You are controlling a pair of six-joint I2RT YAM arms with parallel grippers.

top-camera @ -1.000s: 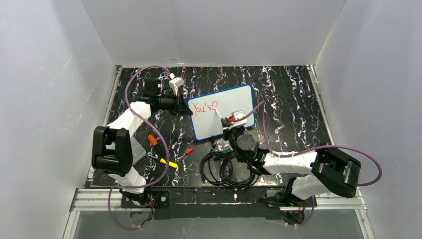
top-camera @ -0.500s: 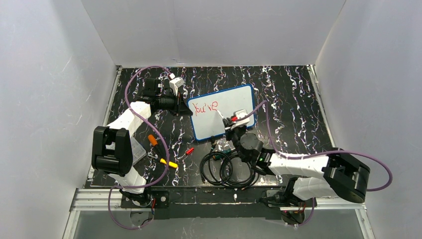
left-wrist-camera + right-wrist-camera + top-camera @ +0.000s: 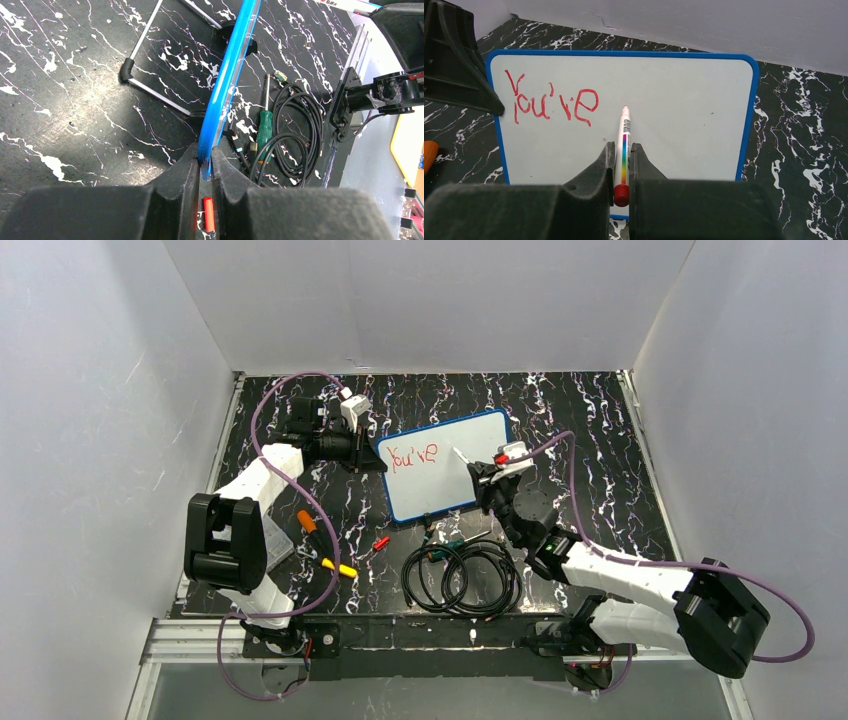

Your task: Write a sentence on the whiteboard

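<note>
1. Rightward and up the board went the right gripper (image 3: 497, 464), pinching a marker (image 3: 624, 142); its tip now sits just right of the sentence (image 3: 551, 102), so far "You're".
2. Propped on the table (image 3: 585, 420), the whiteboard (image 3: 450, 492) has its edge clamped by the left gripper (image 3: 204, 156).
3. Tip contact is unclear, perhaps lifted.
4. Pressing hard could tip the board back or twist it in the clamp, smearing letters.

The whiteboard (image 3: 440, 490) stands mid-worktop (image 3: 590, 440), left claw (image 3: 378, 460) at its left edge, right claw (image 3: 484, 472) with marker (image 3: 624, 145) before its right side. Cables (image 3: 460, 580) lie in front, hand tools front-left.
</note>
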